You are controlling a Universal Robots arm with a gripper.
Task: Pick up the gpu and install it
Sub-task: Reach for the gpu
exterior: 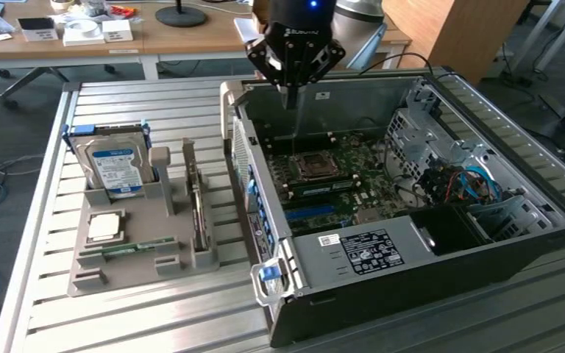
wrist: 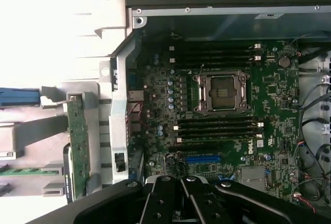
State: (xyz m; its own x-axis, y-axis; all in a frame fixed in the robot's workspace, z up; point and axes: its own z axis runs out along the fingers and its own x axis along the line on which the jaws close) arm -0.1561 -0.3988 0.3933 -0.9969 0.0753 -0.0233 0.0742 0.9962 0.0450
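Observation:
The gpu (exterior: 197, 198) stands on edge in a slot of the grey holder (exterior: 115, 278), at the exterior view's left of the open computer case (exterior: 381, 254). In the wrist view the gpu (wrist: 78, 141) shows as a narrow green board beside the case wall. My gripper (exterior: 288, 99) hangs over the far end of the case, above the motherboard (exterior: 346, 165) and well away from the gpu. Its black fingers (wrist: 165, 198) are shut with nothing between them, over the blue slot (wrist: 203, 159) and the CPU socket (wrist: 222, 92).
The holder also carries a silver hard drive (exterior: 115, 165) with a blue label, a CPU (exterior: 104, 228) and a green RAM stick (exterior: 130, 248). Cables and drive bays (exterior: 459, 184) fill the case's right side. A wooden desk (exterior: 165, 33) stands behind the slatted metal table (exterior: 145, 323).

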